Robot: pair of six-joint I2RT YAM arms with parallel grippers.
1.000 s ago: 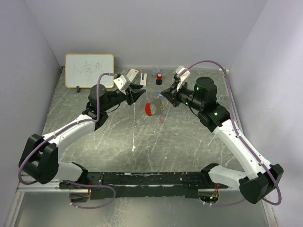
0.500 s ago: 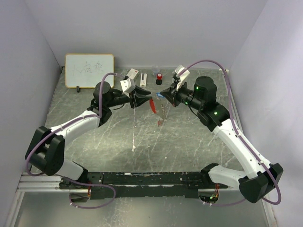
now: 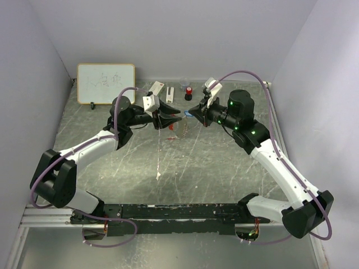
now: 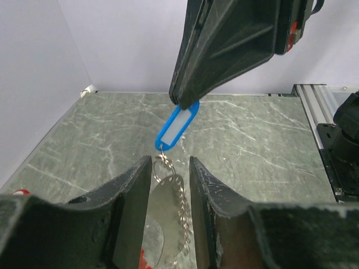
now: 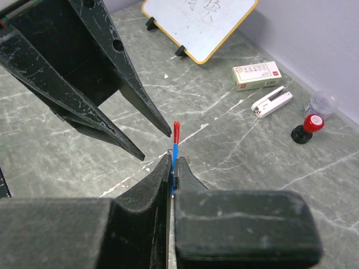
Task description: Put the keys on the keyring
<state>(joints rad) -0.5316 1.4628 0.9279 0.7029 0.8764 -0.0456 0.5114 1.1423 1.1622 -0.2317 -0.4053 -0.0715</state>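
The right gripper (image 4: 182, 104) pinched the small blue-framed plastic key (image 4: 177, 124) tag, the thin metal keyring (image 4: 168, 188) hanging from it, near the part-spread fingers of the left gripper (image 4: 170, 163) (empty), so threading looked begun, not finished.

**Marbled Table, Clutter Along Its Far Edge**

The grey-green, white-veined table (image 3: 196, 162) carries a row of small things across the upper middle of the top view. A yellow-framed whiteboard (image 3: 106, 83) stands propped at upper left. To its right are a red-and-white box (image 3: 156, 88), a white stapler (image 3: 169, 94), a clear cup (image 3: 184, 84) (contents unreadable) and a red-capped black bottle (image 3: 188, 92).
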